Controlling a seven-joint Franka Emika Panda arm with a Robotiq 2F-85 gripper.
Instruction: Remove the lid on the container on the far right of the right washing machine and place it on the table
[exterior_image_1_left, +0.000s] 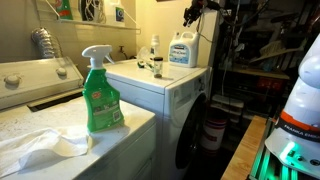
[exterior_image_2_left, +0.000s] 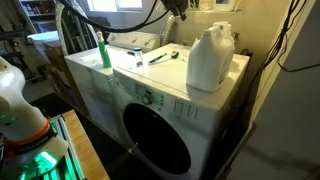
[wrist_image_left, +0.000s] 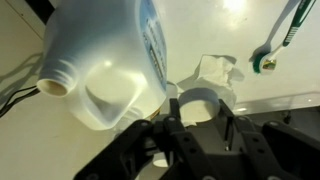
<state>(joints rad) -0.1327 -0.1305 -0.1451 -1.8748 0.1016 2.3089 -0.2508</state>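
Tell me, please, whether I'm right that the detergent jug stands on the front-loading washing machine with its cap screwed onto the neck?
Not quite: the jug does stand on the washing machine, but its cap is off. The wrist view shows the neck open, and the lid appears held in the gripper.

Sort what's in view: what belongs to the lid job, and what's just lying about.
Job: lid, gripped in the hand; container; right washing machine.
Lying about: green spray bottle; white cloth; small white bottle; brush.
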